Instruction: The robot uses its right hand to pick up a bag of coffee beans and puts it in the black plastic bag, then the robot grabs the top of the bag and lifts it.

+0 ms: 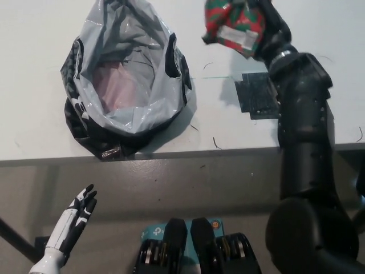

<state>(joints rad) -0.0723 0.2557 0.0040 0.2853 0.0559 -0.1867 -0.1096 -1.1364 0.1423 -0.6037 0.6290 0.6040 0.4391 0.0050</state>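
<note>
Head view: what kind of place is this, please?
Probably a lab or test bench, not a home: a plain white table with a black tape patch, holding only an open plastic bag, while the right hand lifts a coffee bag.

A single head camera looks steeply down onto the white table and its near edge.

The right arm at the right of the frame is matte black, built of thick rounded segments that swell toward a bulbous shell at the lower right. A thin pale ring marks its wrist near the right hand. At the lower left, the left hand is white with black fingers and black inlays, on a slim white forearm.
</note>
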